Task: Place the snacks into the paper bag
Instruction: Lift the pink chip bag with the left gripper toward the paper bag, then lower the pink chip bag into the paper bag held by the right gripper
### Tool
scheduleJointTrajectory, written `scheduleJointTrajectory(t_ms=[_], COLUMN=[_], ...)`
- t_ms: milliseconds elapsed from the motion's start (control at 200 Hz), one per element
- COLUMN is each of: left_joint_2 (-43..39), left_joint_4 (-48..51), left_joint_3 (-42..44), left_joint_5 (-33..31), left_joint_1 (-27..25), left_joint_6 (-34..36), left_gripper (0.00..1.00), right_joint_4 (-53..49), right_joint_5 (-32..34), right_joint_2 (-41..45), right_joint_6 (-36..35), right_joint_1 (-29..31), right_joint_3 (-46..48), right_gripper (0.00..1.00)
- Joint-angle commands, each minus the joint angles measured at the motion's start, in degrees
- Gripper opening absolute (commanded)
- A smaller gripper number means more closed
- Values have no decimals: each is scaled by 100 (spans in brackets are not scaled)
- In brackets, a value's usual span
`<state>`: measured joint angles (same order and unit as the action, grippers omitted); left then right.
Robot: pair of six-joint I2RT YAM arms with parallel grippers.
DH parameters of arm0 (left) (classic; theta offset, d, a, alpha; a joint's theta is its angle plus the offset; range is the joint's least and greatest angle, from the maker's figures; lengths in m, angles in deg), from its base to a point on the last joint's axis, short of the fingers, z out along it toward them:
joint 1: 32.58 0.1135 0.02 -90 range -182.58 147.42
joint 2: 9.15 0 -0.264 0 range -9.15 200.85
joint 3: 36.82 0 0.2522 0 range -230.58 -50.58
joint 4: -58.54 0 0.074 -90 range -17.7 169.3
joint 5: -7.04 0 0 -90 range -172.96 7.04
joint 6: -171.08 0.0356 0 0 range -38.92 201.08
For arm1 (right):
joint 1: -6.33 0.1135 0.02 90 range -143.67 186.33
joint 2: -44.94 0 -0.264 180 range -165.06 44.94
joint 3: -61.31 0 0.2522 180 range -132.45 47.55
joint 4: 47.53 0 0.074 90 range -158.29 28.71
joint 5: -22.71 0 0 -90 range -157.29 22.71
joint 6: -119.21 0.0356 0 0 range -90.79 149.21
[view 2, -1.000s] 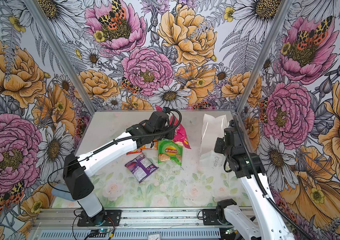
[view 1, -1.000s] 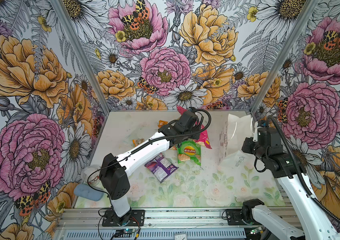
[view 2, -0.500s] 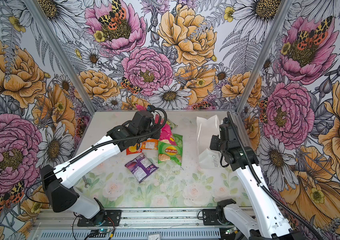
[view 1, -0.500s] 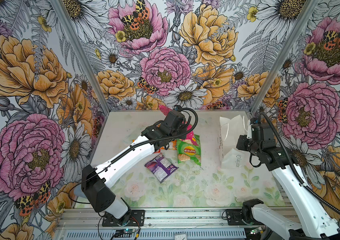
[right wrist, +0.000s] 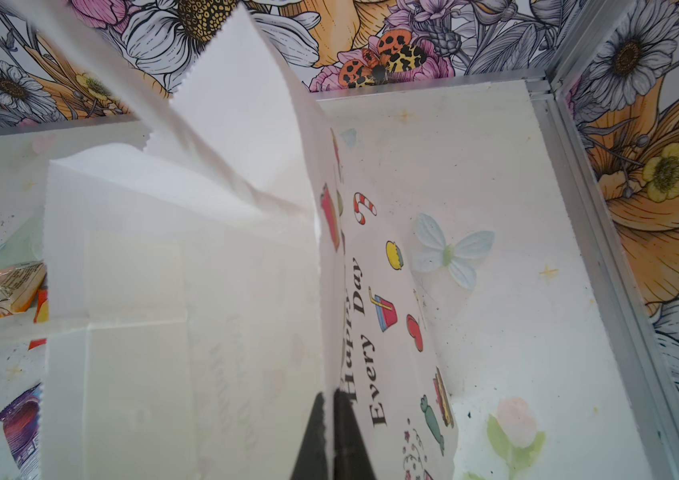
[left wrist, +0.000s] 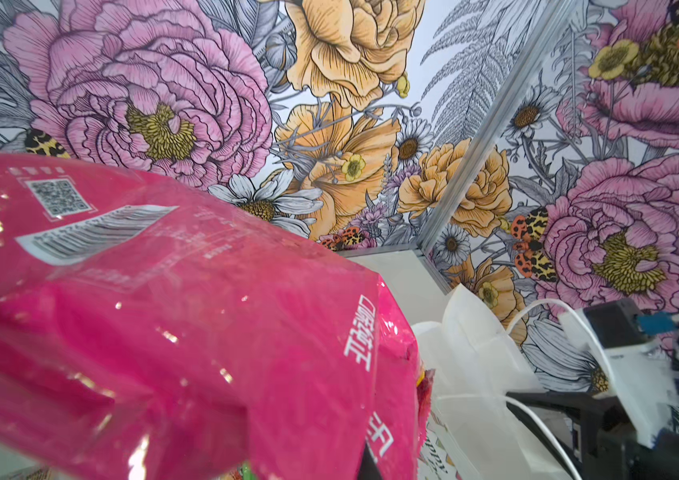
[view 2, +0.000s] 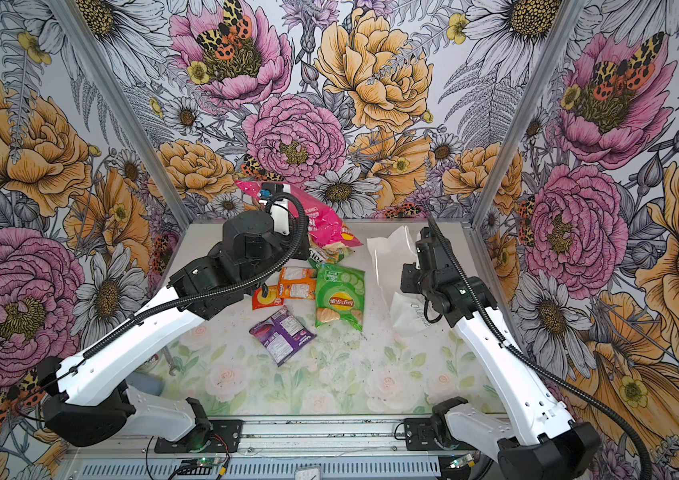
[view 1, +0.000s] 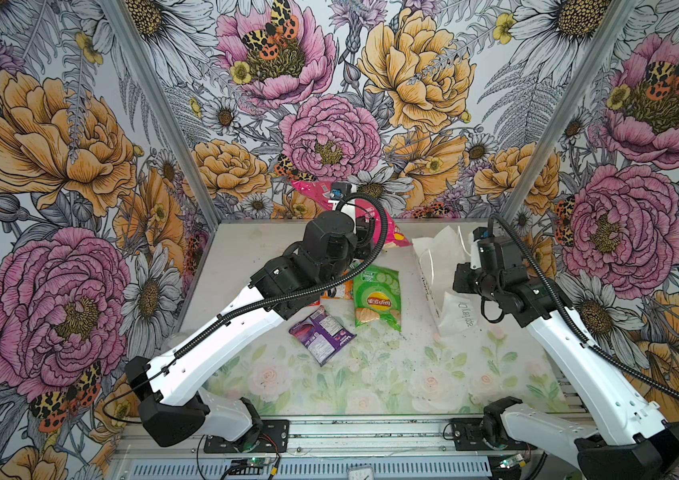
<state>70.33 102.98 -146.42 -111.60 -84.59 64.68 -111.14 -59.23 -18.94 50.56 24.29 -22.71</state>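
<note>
Your left gripper is clamped tight on the pink packet, held up off the table at the back, near the bag. Your right gripper pinches the bag's wall, jaws closed. Other snacks lie mid-table.

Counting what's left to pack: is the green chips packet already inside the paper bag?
No, the green chips packet lies flat on the table, beside and outside the paper bag.
</note>
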Motion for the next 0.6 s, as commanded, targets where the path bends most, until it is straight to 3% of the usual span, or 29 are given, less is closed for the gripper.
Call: scheduleJointTrajectory(t_ms=[0,320,595], left_joint_2=[-94,580,1638], left_joint_4=[-445,-363,609], left_joint_3=[-406,-1672,-2933], left_joint_5=[-285,-244,-878], left_joint_1=[-17,-514,-1006], left_joint_6=[275,882,969], left_gripper=[0,0,0], right_joint_4=[150,262,265], right_joint_5=[-75,-151,-120], right_joint_2=[-51,-230,-193], right_joint_6=[-24,38,142], right_joint_1=[56,238,265], right_joint_3=[-166,-216,-353], right_gripper=[0,0,0])
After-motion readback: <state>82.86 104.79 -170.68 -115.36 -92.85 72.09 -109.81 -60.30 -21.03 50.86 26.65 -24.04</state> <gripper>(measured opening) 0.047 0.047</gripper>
